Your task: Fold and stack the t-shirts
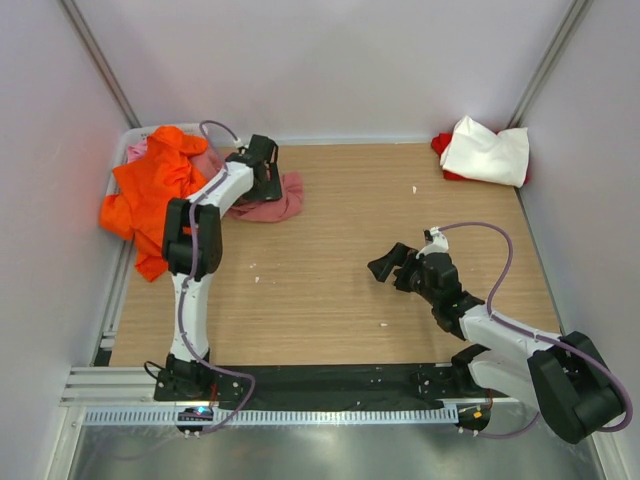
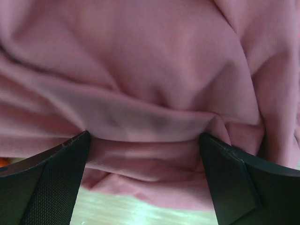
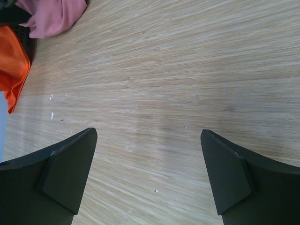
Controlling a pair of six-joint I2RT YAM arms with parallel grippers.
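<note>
A crumpled dusty salmon-pink t-shirt [image 1: 278, 203] lies at the back left of the table. My left gripper [image 1: 267, 182] is pressed down onto it. In the left wrist view the pink cloth [image 2: 150, 70] fills the frame, and a fold of it bulges between the wide-apart fingers of the left gripper [image 2: 145, 140], which is open. A bright orange t-shirt [image 1: 150, 190] is heaped at the left edge, with part of the salmon-pink one [image 1: 137, 151] behind it. A white t-shirt [image 1: 487, 152] lies on a red one [image 1: 441, 143] at the back right. My right gripper [image 1: 386, 263] hangs open over bare wood [image 3: 150, 140].
The wooden table [image 1: 340, 250] is enclosed by pale walls on three sides. The orange heap spills over the metal rail [image 1: 118, 290] along the left edge. In the right wrist view the salmon-pink shirt [image 3: 51, 16] and the orange shirt [image 3: 14, 61] show at the top left.
</note>
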